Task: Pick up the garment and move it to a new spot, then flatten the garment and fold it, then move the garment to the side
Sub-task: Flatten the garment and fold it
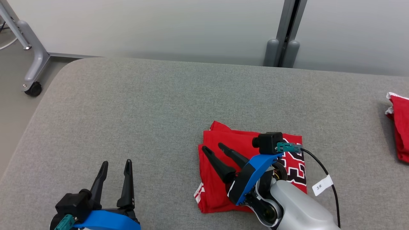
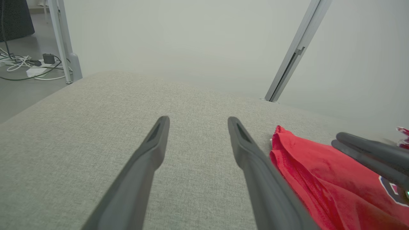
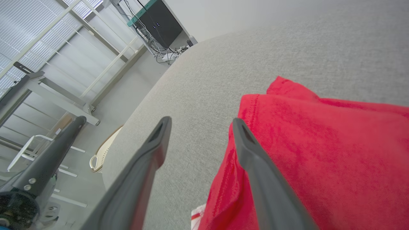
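Under my right gripper: folded red garment flat on the table. Fingers spread, holding nothing, tips over its left edge; bulk lies right of and behind them. Fold looks near-square. Left gripper spread too, well apart leftward. Likely next: shift aside. Second red cloth far right.

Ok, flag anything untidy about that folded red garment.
The folded red garment is not square: a lower layer's corner pokes out at its far left, and a white-trimmed edge sticks out at the near left. No damage visible.
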Controlling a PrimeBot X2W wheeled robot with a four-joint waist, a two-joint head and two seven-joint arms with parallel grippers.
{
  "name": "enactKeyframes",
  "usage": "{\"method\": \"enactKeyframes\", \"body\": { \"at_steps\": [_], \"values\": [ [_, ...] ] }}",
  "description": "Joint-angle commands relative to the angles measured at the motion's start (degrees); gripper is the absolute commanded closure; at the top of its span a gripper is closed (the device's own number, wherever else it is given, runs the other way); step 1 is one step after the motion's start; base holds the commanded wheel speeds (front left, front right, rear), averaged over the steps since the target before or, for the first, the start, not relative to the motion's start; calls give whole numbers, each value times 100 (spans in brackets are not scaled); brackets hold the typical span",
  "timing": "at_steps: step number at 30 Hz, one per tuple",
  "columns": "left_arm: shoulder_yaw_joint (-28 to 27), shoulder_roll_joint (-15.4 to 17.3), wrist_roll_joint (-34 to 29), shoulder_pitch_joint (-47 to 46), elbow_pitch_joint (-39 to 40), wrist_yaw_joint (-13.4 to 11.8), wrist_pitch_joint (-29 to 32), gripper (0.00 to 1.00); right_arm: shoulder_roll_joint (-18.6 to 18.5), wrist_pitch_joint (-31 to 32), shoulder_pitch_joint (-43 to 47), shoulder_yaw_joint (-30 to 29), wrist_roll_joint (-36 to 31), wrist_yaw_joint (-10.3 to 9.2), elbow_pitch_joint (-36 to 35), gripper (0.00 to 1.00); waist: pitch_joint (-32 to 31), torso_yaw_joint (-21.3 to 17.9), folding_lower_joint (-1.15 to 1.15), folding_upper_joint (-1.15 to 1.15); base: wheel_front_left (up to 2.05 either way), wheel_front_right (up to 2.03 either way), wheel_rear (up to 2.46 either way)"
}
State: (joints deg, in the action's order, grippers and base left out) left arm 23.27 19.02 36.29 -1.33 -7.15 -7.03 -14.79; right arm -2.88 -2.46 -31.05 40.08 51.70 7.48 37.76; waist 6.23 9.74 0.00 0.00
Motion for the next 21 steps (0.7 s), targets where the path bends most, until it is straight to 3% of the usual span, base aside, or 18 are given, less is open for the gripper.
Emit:
{"method": "enactKeyframes", "body": {
  "at_steps": [1,5,11,15,21],
  "values": [
    [34,-26,-4,19,-13,29,-12,0,-3,-147,-183,159,188,2,34,0,-11,-10,0,0,0,0,0],
    [56,-28,-1,23,-38,44,-14,0,-6,-569,-469,410,268,2,271,0,-27,-51,0,0,0,0,0],
    [61,-23,-71,-42,-11,38,-22,0,-8,-1208,-942,173,-684,2,1075,0,-38,-195,0,0,0,0,0],
    [86,-46,-141,-178,-11,49,-29,0,-48,-1275,-1064,-647,-1592,2,1203,0,-51,-331,0,0,0,0,0],
    [27,-165,-292,-361,-129,31,-40,0,-140,-1275,-124,-2300,-3174,2,358,0,-136,-514,0,0,0,0,0]
  ]
}}
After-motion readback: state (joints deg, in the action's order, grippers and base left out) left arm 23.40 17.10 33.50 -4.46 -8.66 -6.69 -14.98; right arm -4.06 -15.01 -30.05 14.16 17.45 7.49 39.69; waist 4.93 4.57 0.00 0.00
